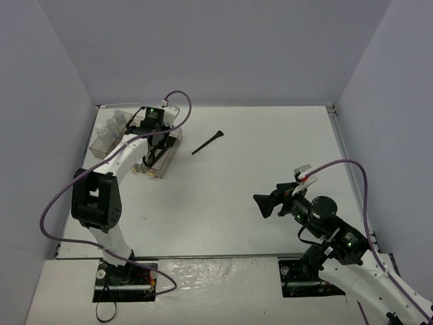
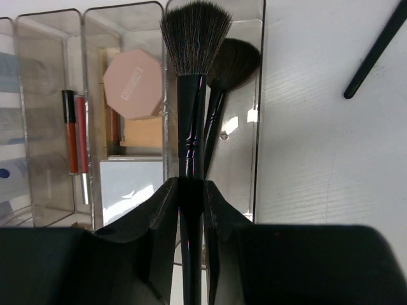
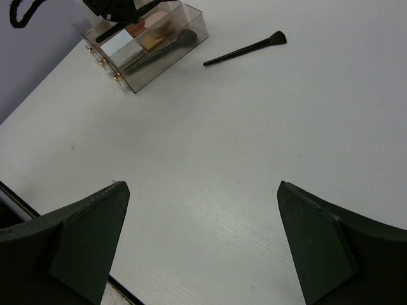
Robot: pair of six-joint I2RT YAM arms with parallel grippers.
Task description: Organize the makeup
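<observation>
While the left gripper (image 2: 191,187) clamps a fluffy brush (image 2: 191,121) over the rightmost slot of the tray (image 2: 259,95), upper left of the top view, it's the placing step. Next: lower, let go. The right gripper (image 3: 202,190) is wide and empty; a thin brush (image 1: 208,143) lies upper centre.

Nothing legible: no word, brand, number or sign can be read in any view.

In the left wrist view, the pink compact (image 2: 131,83) at about ten o'clock from centre has a small raised rectangular mark on its lid. It is shaped like a logo plate, but its characters are too faint to make out. At nine o'clock, at the frame's edge, pale bottles (image 2: 5,70) behind the clear wall of the organizer (image 2: 82,63) show blue smudges that may be print, blurred beyond reading. The top and right wrist views show these items too small for any lettering.
</observation>
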